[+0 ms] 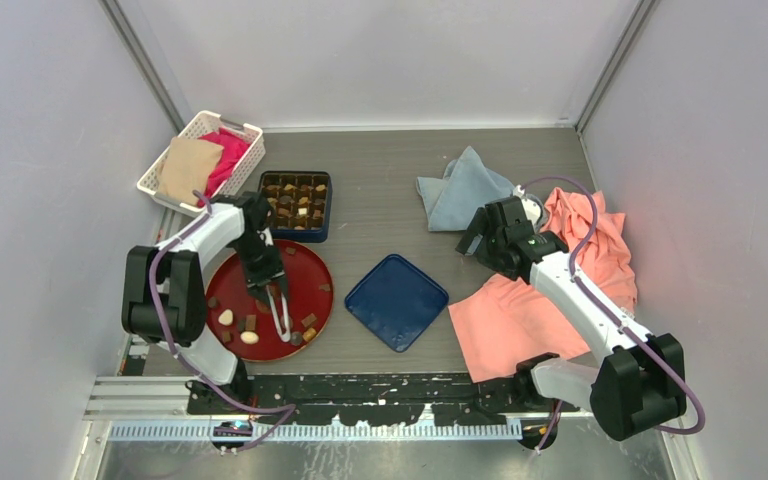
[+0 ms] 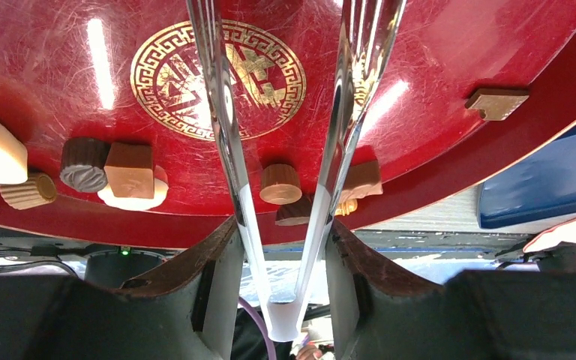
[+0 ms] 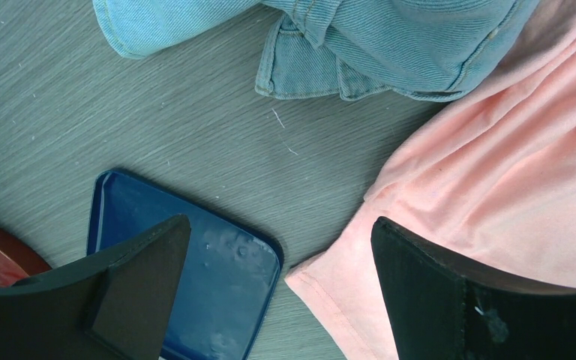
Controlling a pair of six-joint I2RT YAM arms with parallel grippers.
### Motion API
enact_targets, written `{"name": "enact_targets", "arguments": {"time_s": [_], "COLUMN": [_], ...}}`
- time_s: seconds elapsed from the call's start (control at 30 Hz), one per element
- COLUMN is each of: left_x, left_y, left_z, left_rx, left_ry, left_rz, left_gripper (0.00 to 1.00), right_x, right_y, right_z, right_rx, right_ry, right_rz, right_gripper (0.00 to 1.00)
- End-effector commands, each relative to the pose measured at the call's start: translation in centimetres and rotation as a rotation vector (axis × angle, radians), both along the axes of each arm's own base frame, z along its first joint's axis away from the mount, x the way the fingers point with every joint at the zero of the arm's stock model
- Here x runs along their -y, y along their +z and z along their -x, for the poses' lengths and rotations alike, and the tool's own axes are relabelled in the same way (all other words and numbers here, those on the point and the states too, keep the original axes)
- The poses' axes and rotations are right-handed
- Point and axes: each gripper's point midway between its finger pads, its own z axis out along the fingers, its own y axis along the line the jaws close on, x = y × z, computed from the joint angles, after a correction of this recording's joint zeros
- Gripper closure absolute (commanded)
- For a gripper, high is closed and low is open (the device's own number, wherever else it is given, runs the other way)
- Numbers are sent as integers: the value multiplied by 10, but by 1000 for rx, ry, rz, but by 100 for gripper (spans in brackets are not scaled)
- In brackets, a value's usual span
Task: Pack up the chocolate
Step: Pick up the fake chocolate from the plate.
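With left gripper (image 2: pixel 281 232) clamped on tongs (image 2: pixel 221 135), right gripper (image 3: pixel 281 240) gaping empty: might flick a chocolate (image 2: pixel 280 184) off the plate (image 2: pixel 435 45) by squeezing off-centre.

One red plate (image 1: pixel 305 265) is seen, with about ten chocolate pieces (image 2: pixel 129 169) on it. One pair of tongs (image 2: pixel 222 112), one blue box (image 1: pixel 327 210), one blue lid (image 1: pixel 396 301) and one white basket (image 1: pixel 172 148) are counted. One tan cloth (image 1: pixel 188 168), one pink cloth (image 1: pixel 228 155), one blue cloth (image 1: pixel 460 190) and one peach cloth (image 1: pixel 520 315) are seen.

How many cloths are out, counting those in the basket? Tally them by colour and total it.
Tan cloth: 1
Pink cloth: 1
Blue denim cloth: 1
Peach cloth: 1
Total: 4
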Motion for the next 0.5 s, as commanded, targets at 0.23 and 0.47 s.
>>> {"name": "enact_targets", "arguments": {"time_s": [0.23,0.47], "left_x": [-8,-13], "left_y": [1,0], "left_z": [-17,-26], "left_rx": [14,16], "left_ry": [55,48], "left_rz": [73,65], "left_gripper": [57,58], "right_x": [0,1], "right_y": [19,18], "right_z": [-11,-11], "right_rx": [62,59], "right_ry": [-13,-18], "right_rz": [3,5], "right_gripper": [4,4]}}
